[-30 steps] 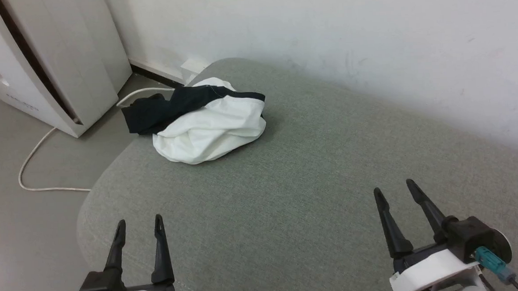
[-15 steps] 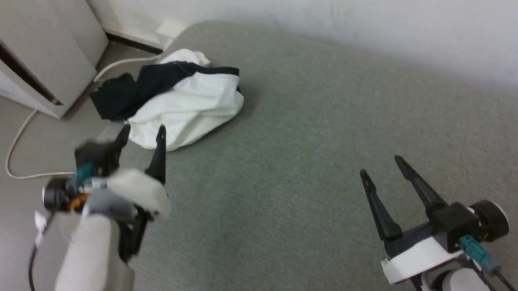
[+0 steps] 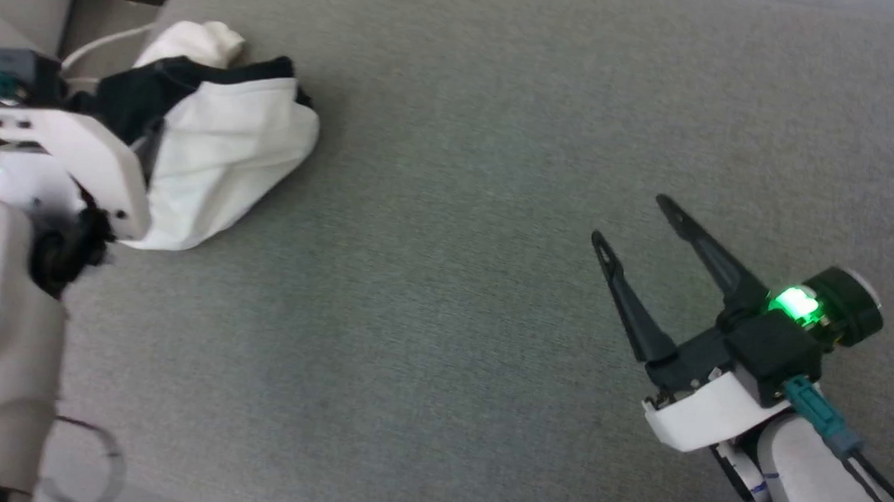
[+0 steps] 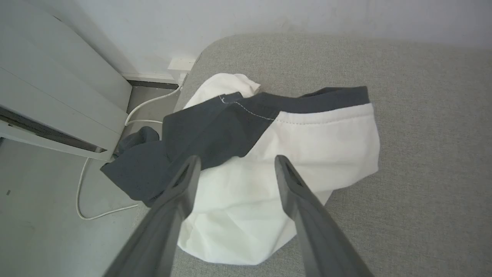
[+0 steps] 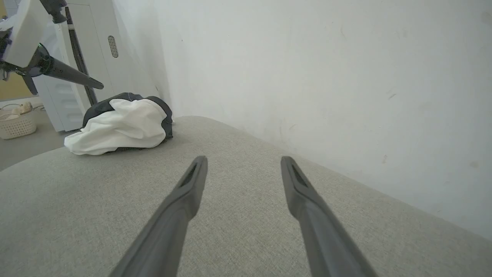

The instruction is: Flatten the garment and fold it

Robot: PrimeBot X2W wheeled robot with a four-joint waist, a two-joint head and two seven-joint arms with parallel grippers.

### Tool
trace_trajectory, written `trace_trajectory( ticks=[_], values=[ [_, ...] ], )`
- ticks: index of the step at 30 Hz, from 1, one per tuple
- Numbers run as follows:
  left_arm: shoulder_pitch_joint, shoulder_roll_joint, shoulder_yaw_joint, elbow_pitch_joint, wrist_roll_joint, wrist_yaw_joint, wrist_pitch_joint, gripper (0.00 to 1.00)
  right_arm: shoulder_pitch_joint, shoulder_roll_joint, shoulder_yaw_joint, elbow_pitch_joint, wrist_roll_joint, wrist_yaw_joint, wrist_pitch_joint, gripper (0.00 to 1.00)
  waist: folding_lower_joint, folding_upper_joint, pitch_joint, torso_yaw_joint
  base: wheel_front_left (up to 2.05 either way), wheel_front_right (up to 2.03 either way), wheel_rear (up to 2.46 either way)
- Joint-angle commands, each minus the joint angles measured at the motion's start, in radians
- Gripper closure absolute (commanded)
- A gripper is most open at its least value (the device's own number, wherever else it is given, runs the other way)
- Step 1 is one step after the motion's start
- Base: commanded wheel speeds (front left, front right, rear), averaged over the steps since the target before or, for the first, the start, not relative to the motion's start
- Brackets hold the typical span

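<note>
At the cushion's (image 3: 452,205) far corner, the crumpled T-shirt (image 4: 292,154) has been approached by the spread left gripper (image 4: 235,159); right gripper (image 3: 630,218) likewise spread; grasp expected next.

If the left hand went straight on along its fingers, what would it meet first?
Most likely the crumpled garment: the left hand, open, points at its white body, just below the black part. How far it hangs from the cloth is unclear.
</note>
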Motion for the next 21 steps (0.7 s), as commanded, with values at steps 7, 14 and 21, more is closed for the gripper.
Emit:
trace_trajectory(
  ticks=[7,14,21],
  values=[
    [-0.08,0.114,-0.122,0.049,-0.153,-0.006,0.097,0.0,-0.041,-0.001,0.024,-0.085,-0.022,-0.001,0.029,0.0,-0.0003,0.0,0.157,-0.126,0.0,0.0,0.0],
    [-0.074,0.178,-0.188,0.089,-0.357,-0.006,0.197,0.0,-0.041,0.004,0.015,-0.096,-0.025,-0.001,0.032,0.0,-0.0003,0.0,0.182,-0.157,0.0,0.0,0.0],
    [-0.044,0.191,-0.236,0.081,-0.524,-0.006,0.253,1.0,-0.038,0.004,0.0,-0.084,-0.029,-0.001,0.028,0.0,-0.0003,0.0,0.17,-0.148,0.0,0.0,0.0]
  ],
)
